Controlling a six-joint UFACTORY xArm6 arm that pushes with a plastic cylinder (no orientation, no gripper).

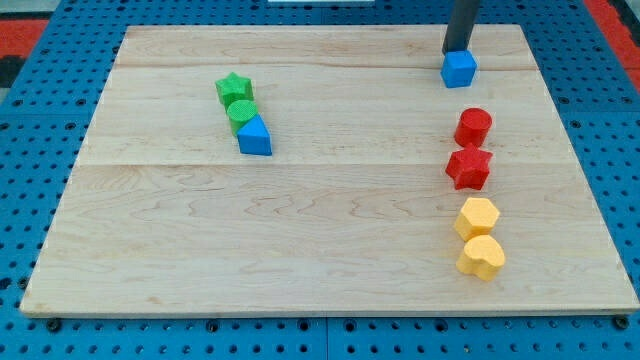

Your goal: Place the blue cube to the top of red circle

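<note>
the rod's tip (457, 49), with no jaws to open, touches the blue cube (459, 68) above the red circle (473, 127); placement looks nearly done, perhaps a small nudge down.

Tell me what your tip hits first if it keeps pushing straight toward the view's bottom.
My tip sits just above the blue cube, seemingly touching it, so it meets that first. Pushed on, the cube would probably reach the red circle.
</note>
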